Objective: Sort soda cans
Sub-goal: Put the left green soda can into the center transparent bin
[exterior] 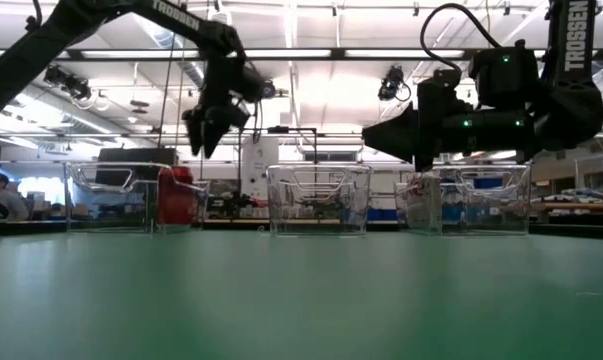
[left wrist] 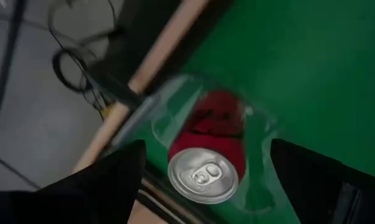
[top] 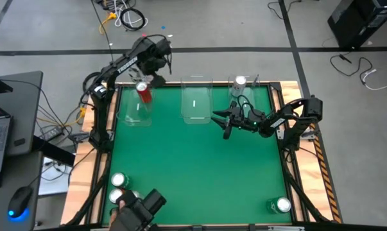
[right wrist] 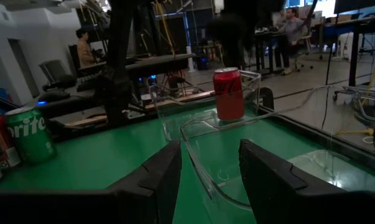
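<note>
Red soda can (top: pixel 144 92) upright in left clear bin (top: pixel 134 114), seemingly released, beneath wide-open left gripper (top: pixel 151 72).

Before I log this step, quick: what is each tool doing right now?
Left tool: open, empty, above the red can standing in the left bin.
Right tool: open, empty, hanging by the middle bin.

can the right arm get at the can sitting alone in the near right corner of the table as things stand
Probably yes. The right gripper hovers open and empty over mid-table beside the middle bin, and the lone can stands upright with bare green mat around it, nothing crowding it. It would have to swing back toward that corner.
</note>
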{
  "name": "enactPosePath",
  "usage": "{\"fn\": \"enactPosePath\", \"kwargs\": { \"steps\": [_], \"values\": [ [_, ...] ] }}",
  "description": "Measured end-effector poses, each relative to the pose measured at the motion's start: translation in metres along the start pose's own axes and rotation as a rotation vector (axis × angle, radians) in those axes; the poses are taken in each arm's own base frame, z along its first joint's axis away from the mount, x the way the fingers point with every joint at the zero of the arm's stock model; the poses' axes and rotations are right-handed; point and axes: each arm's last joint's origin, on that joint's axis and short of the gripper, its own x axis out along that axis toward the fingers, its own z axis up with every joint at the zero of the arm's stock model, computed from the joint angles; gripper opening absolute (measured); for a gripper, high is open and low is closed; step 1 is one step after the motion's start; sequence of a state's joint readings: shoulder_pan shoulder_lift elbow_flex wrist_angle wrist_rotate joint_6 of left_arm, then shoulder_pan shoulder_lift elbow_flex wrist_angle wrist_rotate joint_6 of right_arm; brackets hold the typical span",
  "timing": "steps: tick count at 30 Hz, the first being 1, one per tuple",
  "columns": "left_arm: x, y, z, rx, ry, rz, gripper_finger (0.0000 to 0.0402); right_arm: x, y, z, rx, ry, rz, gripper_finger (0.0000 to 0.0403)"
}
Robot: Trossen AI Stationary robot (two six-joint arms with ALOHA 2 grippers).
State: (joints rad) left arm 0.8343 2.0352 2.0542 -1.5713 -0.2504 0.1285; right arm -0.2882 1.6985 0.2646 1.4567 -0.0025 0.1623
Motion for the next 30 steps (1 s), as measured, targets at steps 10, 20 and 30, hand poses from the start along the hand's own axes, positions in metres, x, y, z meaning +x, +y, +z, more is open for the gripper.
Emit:
{"fn": "enactPosePath", "kwargs": {
  "steps": [10, 20, 30],
  "values": [
    [-0.072, -0.039, 0.003, 0.027, -0.27, 0.007, 0.0278, 0.0, 0.001, 0.0, -0.015, 0.007, 0.024, 0.0169],
    [-0.093, -0.108, -0.004, 0.201, -0.331, -0.019, 0.0014, 0.0, 0.002, -0.001, -0.022, 0.012, 0.051, 0.0125],
    [-0.117, -0.154, -0.028, 0.308, -0.396, -0.054, 0.0002, 0.0, 0.007, -0.001, -0.035, 0.007, 0.096, 0.0023]
  ]
}}
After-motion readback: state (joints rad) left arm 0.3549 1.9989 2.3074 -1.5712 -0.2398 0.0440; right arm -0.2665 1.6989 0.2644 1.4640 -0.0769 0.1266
